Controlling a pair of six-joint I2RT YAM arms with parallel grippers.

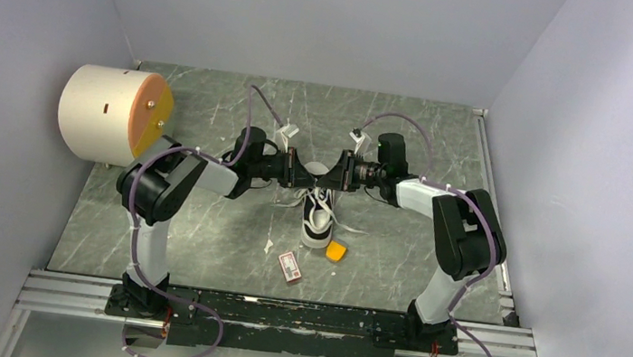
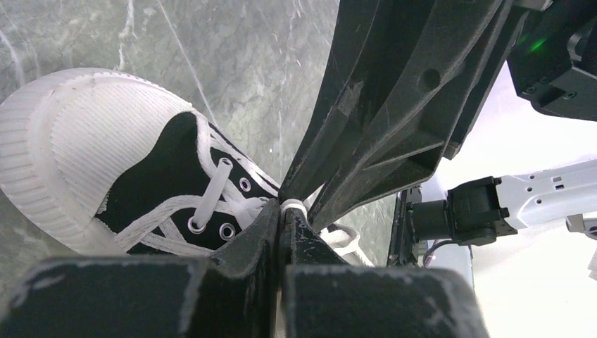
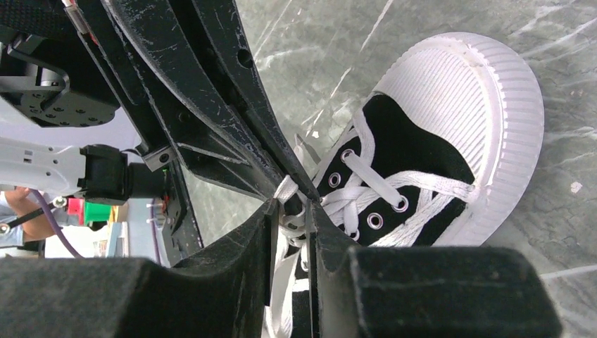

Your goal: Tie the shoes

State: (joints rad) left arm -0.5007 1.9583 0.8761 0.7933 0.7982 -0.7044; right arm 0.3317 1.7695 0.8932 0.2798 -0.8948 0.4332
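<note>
The black-and-white sneaker lies mid-table, its white toe away from the arm bases. It also shows in the left wrist view and the right wrist view. My left gripper and right gripper meet tip to tip over the shoe's lace end. The left gripper is shut on a white lace. The right gripper has its jaws a narrow gap apart with bunched lace strands between them. Loose lace ends trail left of the shoe.
A small orange block and a red-and-white card lie just behind the heel. A large cream cylinder with an orange face stands at the far left. Grey walls close in three sides.
</note>
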